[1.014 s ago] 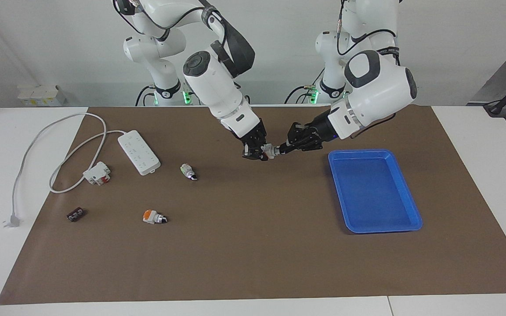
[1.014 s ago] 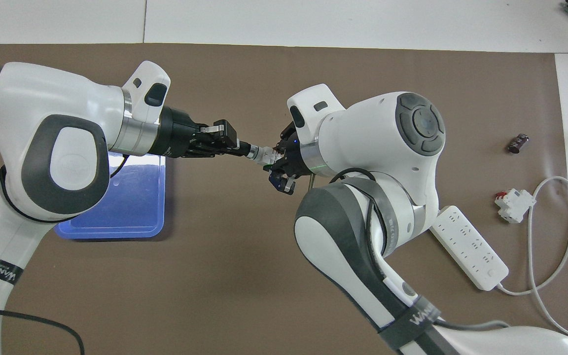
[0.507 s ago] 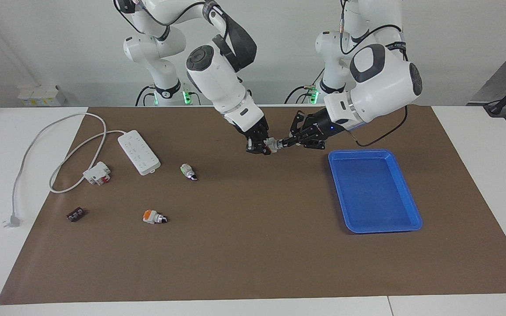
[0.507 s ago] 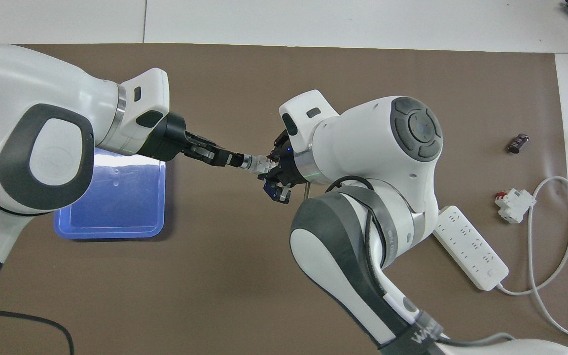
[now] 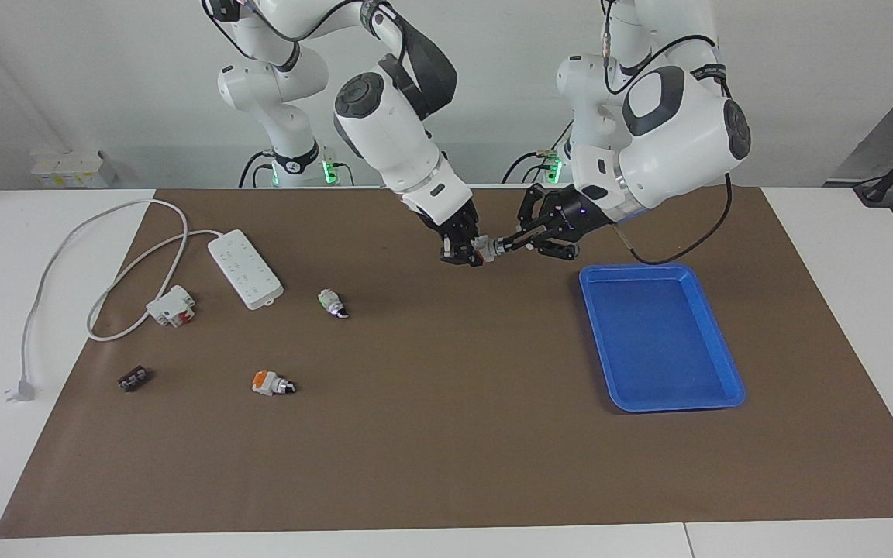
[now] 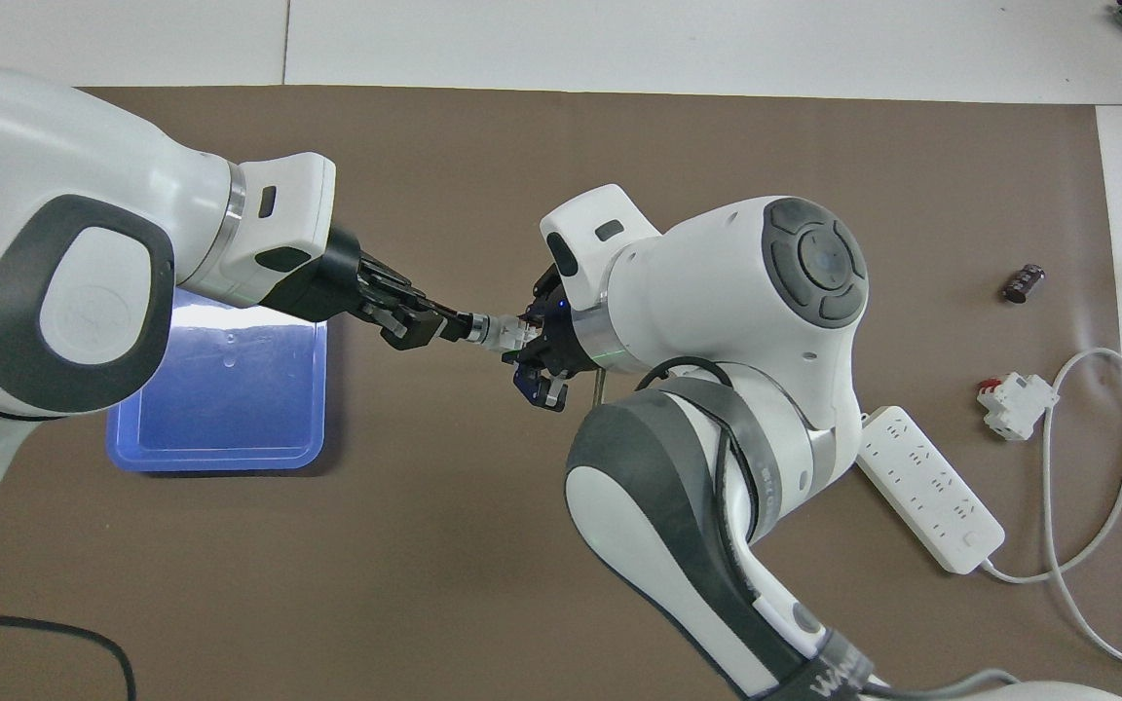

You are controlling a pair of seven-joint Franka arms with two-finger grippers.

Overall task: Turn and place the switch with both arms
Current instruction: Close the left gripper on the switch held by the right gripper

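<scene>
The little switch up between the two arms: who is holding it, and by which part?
Both. The right end effector grips the switch by its white body; the left end effector pinches its black knob end, above the mat.

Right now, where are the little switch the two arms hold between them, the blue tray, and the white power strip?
switch (image 5: 485, 249), facing view, its white body held in the air.
blue tray (image 5: 714, 329), facing view, its rim.
white power strip (image 5: 245, 268), facing view, middle of its top face.

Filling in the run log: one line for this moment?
switch: held mid-air | right end effector: shut on switch | left end effector: shut on its knob
</scene>
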